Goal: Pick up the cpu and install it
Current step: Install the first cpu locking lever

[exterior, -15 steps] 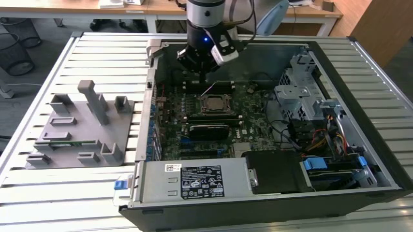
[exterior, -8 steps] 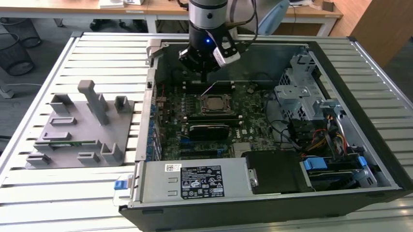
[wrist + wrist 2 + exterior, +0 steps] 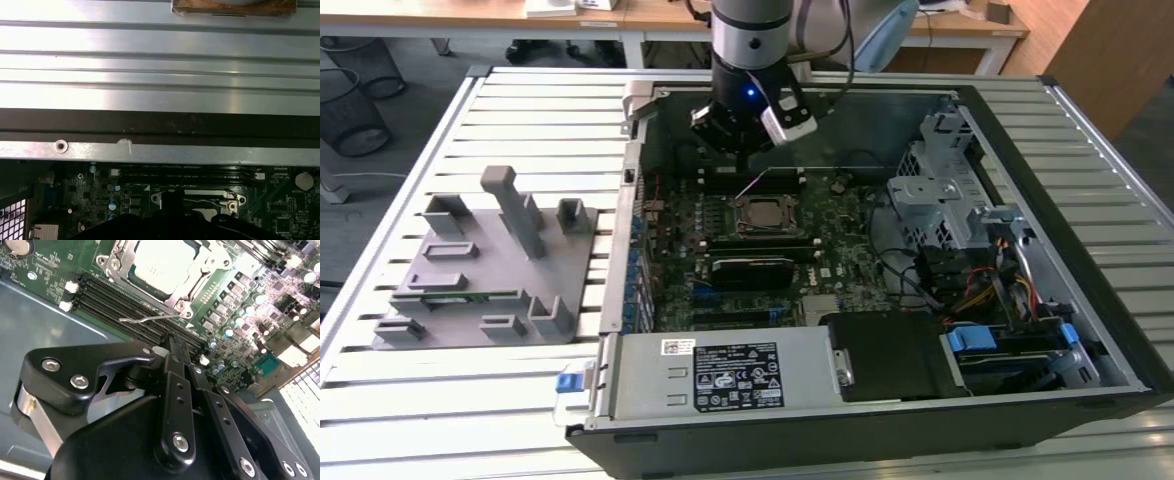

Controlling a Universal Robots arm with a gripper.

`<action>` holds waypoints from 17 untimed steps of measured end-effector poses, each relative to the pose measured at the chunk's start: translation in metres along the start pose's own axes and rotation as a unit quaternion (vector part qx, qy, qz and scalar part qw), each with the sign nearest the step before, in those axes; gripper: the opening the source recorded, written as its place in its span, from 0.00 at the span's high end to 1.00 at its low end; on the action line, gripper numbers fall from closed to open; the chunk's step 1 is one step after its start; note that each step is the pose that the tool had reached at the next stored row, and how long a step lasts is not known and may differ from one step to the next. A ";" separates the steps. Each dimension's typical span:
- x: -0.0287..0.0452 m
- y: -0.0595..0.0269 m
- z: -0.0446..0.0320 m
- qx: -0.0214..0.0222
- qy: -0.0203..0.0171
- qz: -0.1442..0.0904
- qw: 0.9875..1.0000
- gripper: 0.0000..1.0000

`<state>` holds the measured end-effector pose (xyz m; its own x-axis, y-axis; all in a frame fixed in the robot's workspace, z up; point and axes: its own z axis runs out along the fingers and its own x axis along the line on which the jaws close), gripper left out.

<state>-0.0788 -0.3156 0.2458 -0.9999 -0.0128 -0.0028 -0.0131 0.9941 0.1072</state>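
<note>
In the second wrist view the gripper (image 3: 172,347) appeared clenched and empty, fingers together above the memory slots (image 3: 135,310). Beyond it the cpu (image 3: 162,262) sat in its socket frame (image 3: 197,287); it looked light, stiff, fragile, best held by its edges

A slatted metal table (image 3: 520,110) carries an open computer case (image 3: 1067,300) and a grey fixture (image 3: 480,270).
</note>
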 end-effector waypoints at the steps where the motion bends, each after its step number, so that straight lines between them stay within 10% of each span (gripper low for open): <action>1: -0.0007 0.0000 0.0012 0.000 0.000 0.000 1.000 0.89; 17: -0.0207 -0.0008 0.0068 0.004 0.000 0.000 1.000 0.89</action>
<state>-0.0581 -0.3154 0.2390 -0.9999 -0.0138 -0.0023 -0.0139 0.9950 0.0985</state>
